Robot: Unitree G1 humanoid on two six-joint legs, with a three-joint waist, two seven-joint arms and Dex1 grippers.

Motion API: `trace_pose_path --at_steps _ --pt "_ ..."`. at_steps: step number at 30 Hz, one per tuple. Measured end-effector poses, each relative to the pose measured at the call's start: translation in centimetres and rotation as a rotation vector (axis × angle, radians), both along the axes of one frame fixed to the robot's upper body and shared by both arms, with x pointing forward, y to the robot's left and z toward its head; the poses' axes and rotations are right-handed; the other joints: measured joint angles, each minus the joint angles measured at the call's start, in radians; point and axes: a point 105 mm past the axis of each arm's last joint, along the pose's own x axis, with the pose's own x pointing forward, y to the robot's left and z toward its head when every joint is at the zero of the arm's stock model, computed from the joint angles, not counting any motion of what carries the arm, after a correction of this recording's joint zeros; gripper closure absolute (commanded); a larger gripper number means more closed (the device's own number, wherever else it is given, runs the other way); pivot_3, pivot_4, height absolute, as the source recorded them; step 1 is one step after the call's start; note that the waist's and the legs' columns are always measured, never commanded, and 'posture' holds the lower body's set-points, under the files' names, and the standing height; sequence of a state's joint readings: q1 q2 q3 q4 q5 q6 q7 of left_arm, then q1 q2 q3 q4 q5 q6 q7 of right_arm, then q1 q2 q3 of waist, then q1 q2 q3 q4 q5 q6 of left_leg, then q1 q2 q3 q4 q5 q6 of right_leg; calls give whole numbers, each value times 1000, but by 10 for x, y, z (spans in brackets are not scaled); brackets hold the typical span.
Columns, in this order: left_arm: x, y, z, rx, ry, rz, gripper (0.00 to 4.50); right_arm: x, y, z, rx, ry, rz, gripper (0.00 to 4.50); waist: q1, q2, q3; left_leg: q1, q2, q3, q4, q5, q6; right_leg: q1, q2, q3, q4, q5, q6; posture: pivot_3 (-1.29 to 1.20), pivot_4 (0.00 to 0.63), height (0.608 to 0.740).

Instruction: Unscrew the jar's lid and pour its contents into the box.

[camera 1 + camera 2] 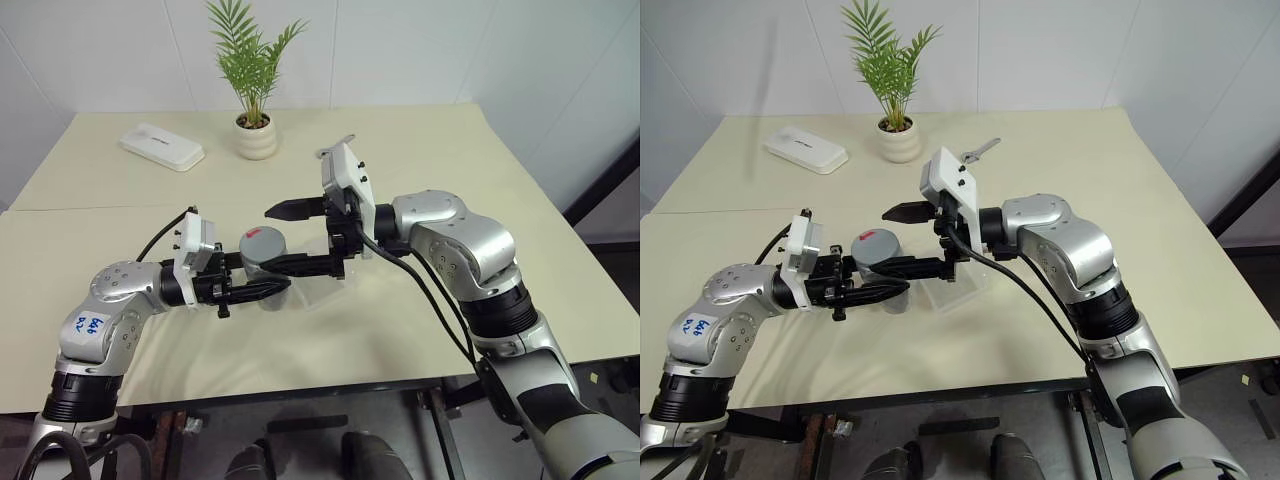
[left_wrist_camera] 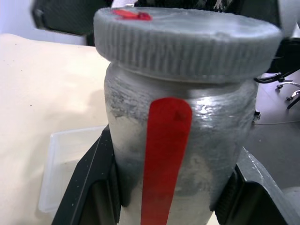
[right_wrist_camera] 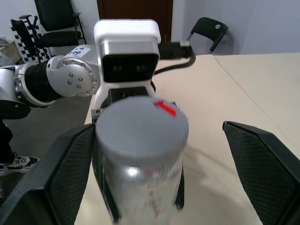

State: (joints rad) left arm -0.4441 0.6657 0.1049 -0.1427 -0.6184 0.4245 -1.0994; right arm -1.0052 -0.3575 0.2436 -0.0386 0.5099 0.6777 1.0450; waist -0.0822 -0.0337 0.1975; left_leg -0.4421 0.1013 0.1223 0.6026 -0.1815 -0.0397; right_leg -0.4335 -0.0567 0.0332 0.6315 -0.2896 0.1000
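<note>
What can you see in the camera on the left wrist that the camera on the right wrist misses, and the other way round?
The left wrist view alone shows the long red strip down the side of the small silvery jar, and a corner of the shallow clear plastic box on the table behind it.

The right wrist view alone shows the flat top of the round grey ribbed lid from above, the right gripper's wide-apart black fingers on either side, and black chairs in the room beyond.

Both show the jar with its lid on, clamped between the left gripper's fingers.
</note>
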Motion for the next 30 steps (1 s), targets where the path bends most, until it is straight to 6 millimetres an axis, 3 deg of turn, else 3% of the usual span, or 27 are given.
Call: trace_pose_path --at_steps 18,24,30 --pt "-3 2 -1 4 3 -21 2555 -3 -15 7 52 45 36 12 1 0 0 0 0 0 0 0 0 0 0 0 0 0 0 0 150 740" --pt "-4 2 -1 5 3 -22 2555 -17 -14 10 57 60 130 12 0 0 0 0 0 0 0 0 0 0 0 0 0 0 0 0 150 740" --pt "-4 2 -1 7 4 -22 2555 -13 -3 12 32 45 108 12 -1 0 0 0 0 0 0 0 0 0 0 0 0 0 0 0 150 740"
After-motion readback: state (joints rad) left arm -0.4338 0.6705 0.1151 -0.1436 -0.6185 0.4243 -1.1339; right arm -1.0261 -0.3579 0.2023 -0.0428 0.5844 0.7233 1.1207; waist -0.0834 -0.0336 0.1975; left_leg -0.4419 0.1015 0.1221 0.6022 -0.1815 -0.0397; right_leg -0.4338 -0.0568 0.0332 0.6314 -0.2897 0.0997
